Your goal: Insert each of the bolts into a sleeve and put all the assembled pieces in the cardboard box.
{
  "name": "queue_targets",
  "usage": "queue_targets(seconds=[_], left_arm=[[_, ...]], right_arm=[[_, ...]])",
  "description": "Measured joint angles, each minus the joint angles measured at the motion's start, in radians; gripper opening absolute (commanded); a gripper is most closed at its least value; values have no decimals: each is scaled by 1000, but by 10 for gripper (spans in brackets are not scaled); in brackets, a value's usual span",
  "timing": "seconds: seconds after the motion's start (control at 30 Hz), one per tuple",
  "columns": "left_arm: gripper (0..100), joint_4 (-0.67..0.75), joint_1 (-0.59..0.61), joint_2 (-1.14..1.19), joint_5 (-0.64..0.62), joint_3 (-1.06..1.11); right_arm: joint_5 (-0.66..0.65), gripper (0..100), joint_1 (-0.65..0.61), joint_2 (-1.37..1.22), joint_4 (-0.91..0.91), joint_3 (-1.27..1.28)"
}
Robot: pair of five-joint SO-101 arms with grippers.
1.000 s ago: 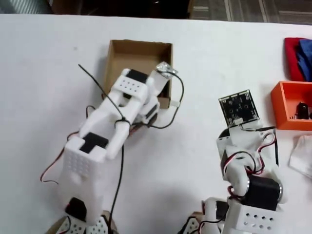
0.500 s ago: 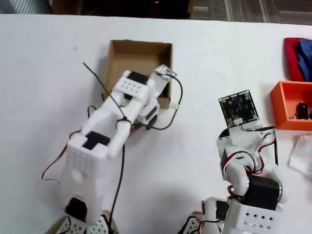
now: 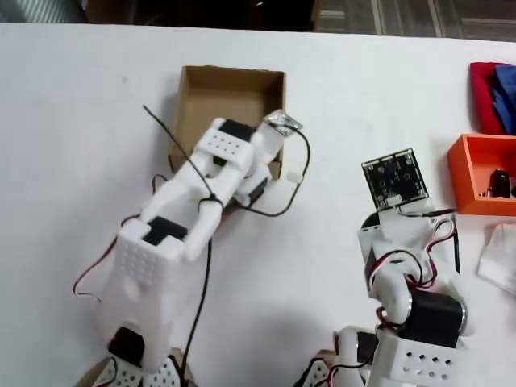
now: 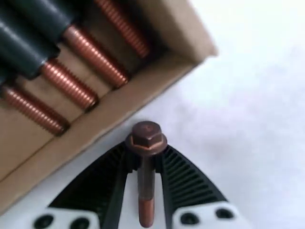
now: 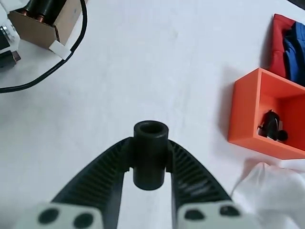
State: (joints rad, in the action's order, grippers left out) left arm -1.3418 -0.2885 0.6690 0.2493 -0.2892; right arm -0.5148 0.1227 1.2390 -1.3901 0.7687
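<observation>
- since a second ago the left arm has swung a little toward the right arm, along the near wall of the cardboard box; the right arm has kept still.
- around: an orange bin with a small black part inside, crumpled white cloth just beside it, red and blue fabric beyond, and a black cable looping over the white table.
- the box's brown wall stands between the held bolt and the assembled pieces, which lie side by side inside: threaded copper shanks poking from matte black tubes.
- left gripper: ribbed black jaws pinch a copper hex-head bolt by its shank, head past the tips, just outside the box over the table.
- right gripper: jaws clamped on a black tubular sleeve, open bore facing out, well apart from the box.
</observation>
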Motion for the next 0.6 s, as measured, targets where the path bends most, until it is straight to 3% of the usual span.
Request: queue_targets(seconds=[0.2, 0.33, 0.5, 0.6], left_arm=[[24, -201, -14, -12, 0, -75], [24, -350, -34, -169, -2, -104], [24, -371, -38, -516, -2, -8], [24, -287, -11, -755, -8, 176]], right_arm=[[0, 23, 0, 64, 0, 0], [0, 23, -15, 167, 2, 52], [6, 23, -15, 249, 114, 222], [117, 27, -15, 264, 212, 295]])
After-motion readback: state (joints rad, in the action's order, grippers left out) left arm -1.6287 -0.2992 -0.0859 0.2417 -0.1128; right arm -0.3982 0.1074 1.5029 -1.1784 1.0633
